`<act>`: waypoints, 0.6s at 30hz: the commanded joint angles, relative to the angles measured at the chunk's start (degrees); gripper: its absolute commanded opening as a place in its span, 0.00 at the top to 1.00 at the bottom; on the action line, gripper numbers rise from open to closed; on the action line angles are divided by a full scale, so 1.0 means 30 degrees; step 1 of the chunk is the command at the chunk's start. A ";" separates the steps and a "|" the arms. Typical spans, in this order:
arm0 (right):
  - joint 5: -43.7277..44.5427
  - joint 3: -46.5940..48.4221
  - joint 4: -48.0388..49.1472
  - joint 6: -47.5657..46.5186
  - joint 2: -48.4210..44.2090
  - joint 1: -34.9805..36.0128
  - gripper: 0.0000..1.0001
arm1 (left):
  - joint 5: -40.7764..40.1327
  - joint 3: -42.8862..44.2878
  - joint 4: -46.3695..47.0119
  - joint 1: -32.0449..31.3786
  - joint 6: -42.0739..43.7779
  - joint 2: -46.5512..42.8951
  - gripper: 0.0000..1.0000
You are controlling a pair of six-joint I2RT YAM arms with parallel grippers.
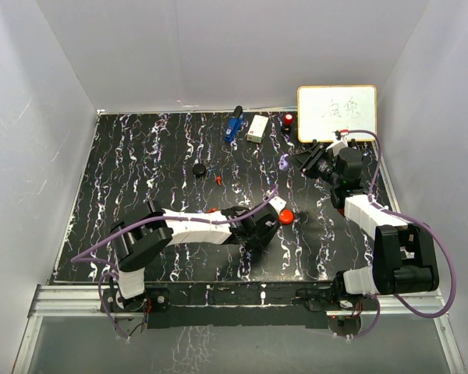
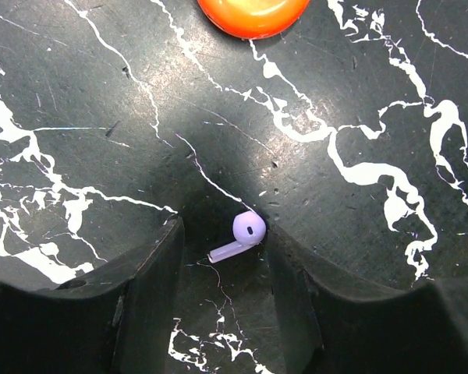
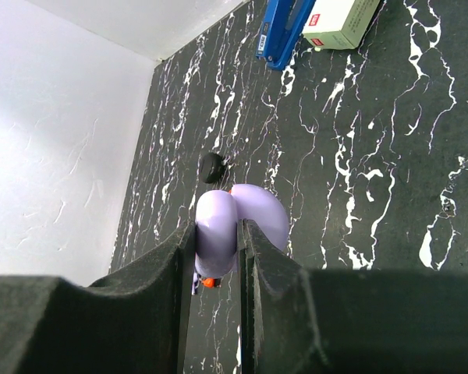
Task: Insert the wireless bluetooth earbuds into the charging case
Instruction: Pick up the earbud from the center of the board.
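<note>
Left gripper (image 2: 222, 231), qty 1: low over the black marbled table (image 1: 140, 156), jaws partly open and gripping nothing, one finger on each side of the next entry.

Purple earbud (image 2: 243, 236), qty 1: lies flat on the table between the left fingers, head just beside one finger, stem pointing toward the other. Whether head and finger touch cannot be told.

Red-orange round case (image 2: 253, 12), qty 1: on the table just beyond the left fingertips.

Right gripper (image 3: 217, 231), qty 1: raised over the right side of the table, jaws closed tight on the next entry.

Purple charging case (image 3: 261, 214), qty 1: clamped between the right fingers, off the table — two rounded lobes show.

Red earbud (image 1: 219, 180), qty 1: mid-table, near a black round puck (image 1: 199, 169), qty 1.

Far edge, one of each — blue gadget (image 1: 233, 125), white box (image 1: 257, 128), small dark red container (image 1: 288, 120), whiteboard with writing (image 1: 337, 113).
</note>
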 commanded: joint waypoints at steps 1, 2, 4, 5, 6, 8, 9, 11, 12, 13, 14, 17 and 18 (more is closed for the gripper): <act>-0.0086 -0.0031 0.0833 -0.0131 -0.0631 -0.0169 1.00 | -0.0330 0.0503 -0.0721 -0.0365 0.0242 0.0073 0.56; -0.0101 -0.0061 0.0833 -0.0125 -0.0635 -0.0189 1.00 | -0.0351 0.0476 -0.0685 -0.0412 0.0238 0.0088 0.56; -0.0085 -0.0052 0.0833 -0.0121 -0.0690 -0.0190 1.00 | -0.0374 0.0460 -0.0639 -0.0527 0.0229 0.0124 0.57; -0.0079 -0.0060 0.0840 -0.0135 -0.0693 -0.0228 1.00 | -0.0397 0.0474 -0.0649 -0.0590 0.0204 0.0167 0.58; -0.0100 -0.0068 0.0833 -0.0133 -0.0708 -0.0218 1.00 | -0.0462 0.0502 -0.0684 -0.0649 0.0201 0.0228 0.58; -0.0108 -0.0095 0.0834 -0.0094 -0.0707 -0.0238 1.00 | -0.0529 0.0589 -0.0782 -0.0785 0.0184 0.0383 0.60; -0.0133 -0.0105 0.0851 -0.0091 -0.0721 -0.0256 1.00 | -0.0570 0.0644 -0.0850 -0.0834 0.0172 0.0456 0.61; -0.0150 -0.0137 0.0859 -0.0080 -0.0774 -0.0288 1.00 | -0.0644 0.0663 -0.0846 -0.0941 0.0145 0.0548 0.62; -0.0146 -0.0176 0.0858 -0.0079 -0.0777 -0.0291 1.00 | -0.0650 0.0664 -0.0840 -0.0982 0.0142 0.0604 0.62; -0.0138 -0.0185 0.0865 -0.0075 -0.0781 -0.0292 1.00 | -0.0651 0.0679 -0.0839 -0.1005 0.0145 0.0626 0.63; -0.0163 -0.0190 0.0862 -0.0067 -0.0782 -0.0299 1.00 | -0.0688 0.0707 -0.0865 -0.1041 0.0142 0.0688 0.64; -0.0194 -0.0215 0.0866 -0.0070 -0.0782 -0.0305 1.00 | -0.0712 0.0796 -0.0869 -0.1123 0.0112 0.0813 0.64; -0.0195 -0.0215 0.0881 -0.0052 -0.0782 -0.0330 1.00 | -0.0710 0.0809 -0.0869 -0.1144 0.0112 0.0832 0.64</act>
